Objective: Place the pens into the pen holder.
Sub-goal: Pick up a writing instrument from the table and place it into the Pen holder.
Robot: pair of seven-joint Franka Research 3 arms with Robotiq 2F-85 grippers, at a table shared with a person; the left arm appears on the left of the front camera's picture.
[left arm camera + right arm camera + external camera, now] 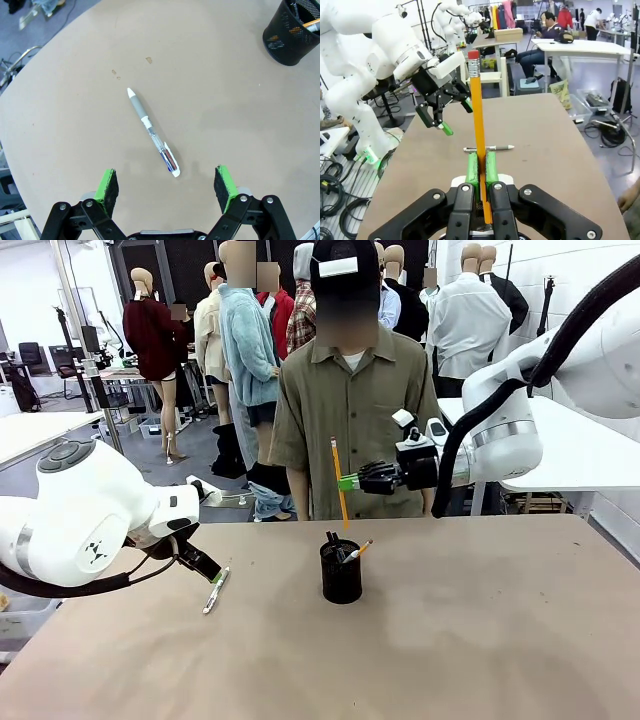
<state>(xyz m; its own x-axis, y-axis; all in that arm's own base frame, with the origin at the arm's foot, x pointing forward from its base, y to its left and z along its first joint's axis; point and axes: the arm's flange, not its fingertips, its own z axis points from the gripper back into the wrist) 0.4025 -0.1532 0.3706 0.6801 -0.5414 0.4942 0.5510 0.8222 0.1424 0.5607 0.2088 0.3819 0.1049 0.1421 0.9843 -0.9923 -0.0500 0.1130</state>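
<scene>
A whitish-silver pen [215, 590] lies flat on the brown table, left of the black mesh pen holder [341, 572]. My left gripper [203, 566] hovers just above and beside it, open; from the left wrist the pen [152, 132] lies a little ahead of the spread green pads [107, 184]. My right gripper [348, 482] is shut on a yellow-orange pencil [339, 480], held upright in the air above the holder. The right wrist view has the pencil [478, 115] clamped between the pads, eraser end up. The holder [292, 32] has pens in it, one [357, 550] leaning over the rim.
A person [350, 390] stands at the far edge of the table [480, 640], right behind the holder. In the right wrist view the left arm's gripper [440, 117] hangs over the table beyond the lying pen [488, 148].
</scene>
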